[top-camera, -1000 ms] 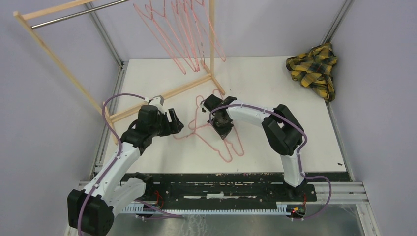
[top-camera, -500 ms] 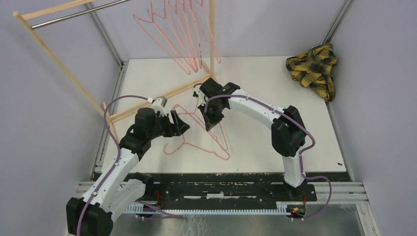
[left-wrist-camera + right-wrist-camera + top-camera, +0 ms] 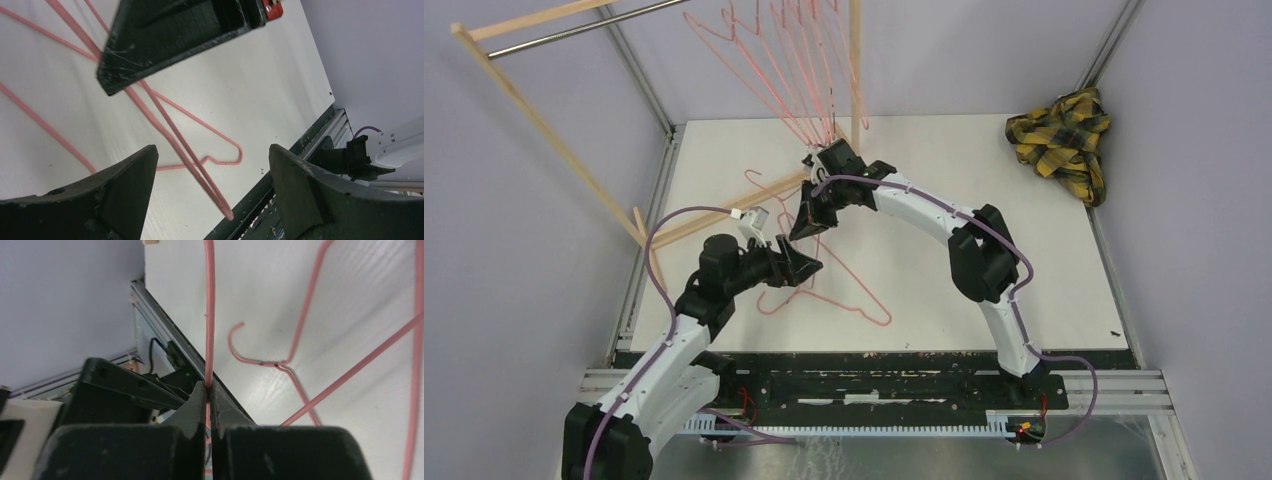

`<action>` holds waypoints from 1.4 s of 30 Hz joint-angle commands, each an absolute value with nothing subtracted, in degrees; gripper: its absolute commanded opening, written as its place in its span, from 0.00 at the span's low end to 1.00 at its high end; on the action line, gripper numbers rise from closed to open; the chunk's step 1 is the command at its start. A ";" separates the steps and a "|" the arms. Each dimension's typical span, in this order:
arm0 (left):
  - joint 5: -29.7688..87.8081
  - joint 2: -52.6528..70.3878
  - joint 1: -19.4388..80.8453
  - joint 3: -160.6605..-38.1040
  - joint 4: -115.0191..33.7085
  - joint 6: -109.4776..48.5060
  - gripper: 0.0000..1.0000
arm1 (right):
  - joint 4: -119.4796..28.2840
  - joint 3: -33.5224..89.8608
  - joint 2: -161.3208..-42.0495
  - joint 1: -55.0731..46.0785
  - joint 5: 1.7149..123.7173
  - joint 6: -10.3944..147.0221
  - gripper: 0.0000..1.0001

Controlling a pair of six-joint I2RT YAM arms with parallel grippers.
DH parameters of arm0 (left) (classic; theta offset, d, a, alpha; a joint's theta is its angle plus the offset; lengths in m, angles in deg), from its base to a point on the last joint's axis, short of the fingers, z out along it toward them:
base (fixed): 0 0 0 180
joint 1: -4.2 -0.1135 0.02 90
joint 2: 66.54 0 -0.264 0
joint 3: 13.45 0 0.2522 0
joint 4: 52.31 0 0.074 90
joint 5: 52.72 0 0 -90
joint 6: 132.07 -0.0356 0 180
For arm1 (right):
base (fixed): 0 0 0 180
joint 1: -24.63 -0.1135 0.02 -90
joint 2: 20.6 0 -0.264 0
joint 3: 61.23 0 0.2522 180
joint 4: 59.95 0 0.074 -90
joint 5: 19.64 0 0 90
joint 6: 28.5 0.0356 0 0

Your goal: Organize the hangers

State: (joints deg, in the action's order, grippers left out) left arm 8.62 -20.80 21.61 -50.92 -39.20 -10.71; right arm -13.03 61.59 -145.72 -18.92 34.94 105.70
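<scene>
My right gripper is shut on the wire of one pink hanger and holds it tilted above the table, by the rack's base. In the right wrist view the jaws pinch that wire. A second hanger lies flat on the table; its hook shows below. My left gripper is open just over it, its fingers spread wide with hanger wires between them, touching nothing. Several more hangers hang from the rack at the back.
The wooden rack frame with its metal bar stands at the back left. A yellow-black plaid cloth lies at the back right corner. The black rail runs along the near table edge.
My right gripper has lifted one hanger off the table and carried it back and left toward the rack. My left gripper has moved right, over the hanger left lying.
</scene>
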 commanded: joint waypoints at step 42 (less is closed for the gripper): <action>58.93 -16.70 22.90 -75.03 -2.05 -12.09 0.03 | 1.19 51.08 -130.95 -10.73 38.93 98.05 1.00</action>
